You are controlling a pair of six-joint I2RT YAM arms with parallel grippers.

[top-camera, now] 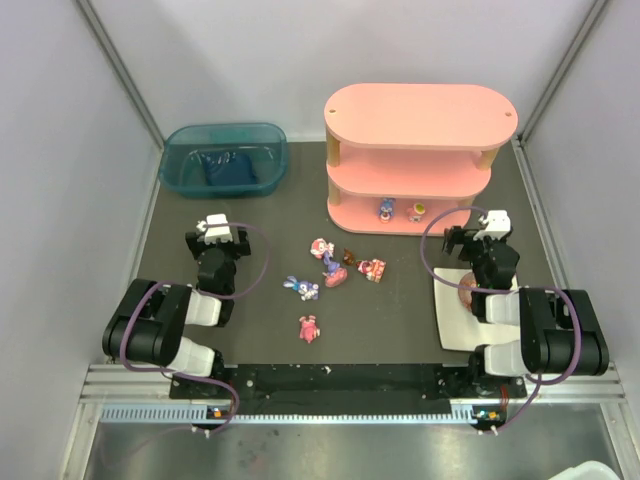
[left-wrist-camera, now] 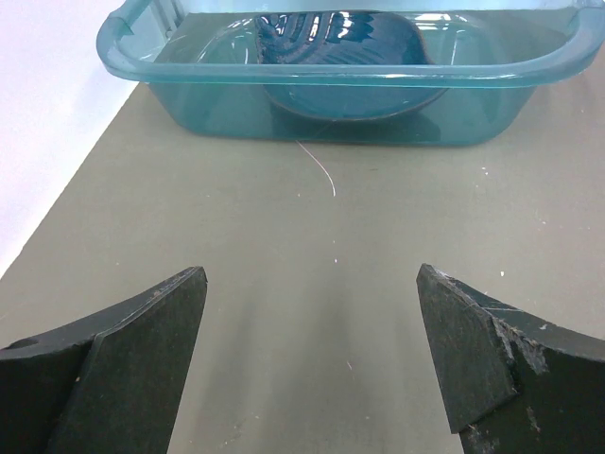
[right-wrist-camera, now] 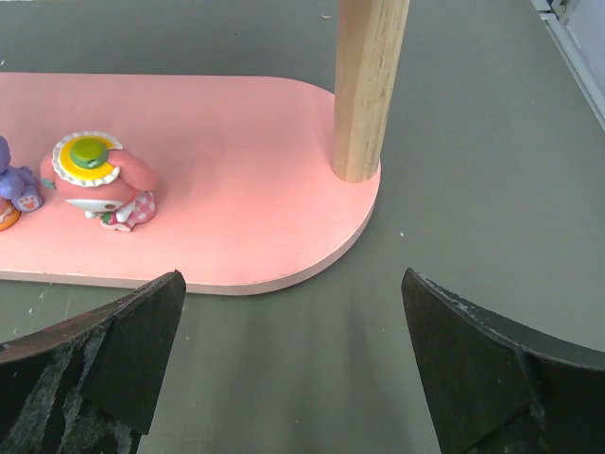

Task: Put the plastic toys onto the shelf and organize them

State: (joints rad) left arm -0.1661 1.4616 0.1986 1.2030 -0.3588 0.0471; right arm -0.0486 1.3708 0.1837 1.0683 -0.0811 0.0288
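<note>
The pink three-tier shelf stands at the back right. Two small toys stand on its bottom board: a purple one and a pink one with a yellow-green hat, the latter also in the right wrist view. Several toys lie on the dark mat: a purple-blue bunny, a pink figure, a cluster and a red-pink one. My left gripper is open and empty, facing the teal bin. My right gripper is open and empty, just before the shelf's right end.
A teal translucent bin with a blue object inside stands at the back left; it also fills the top of the left wrist view. A white sheet lies under the right arm with a reddish patterned object on it. Grey walls enclose the mat.
</note>
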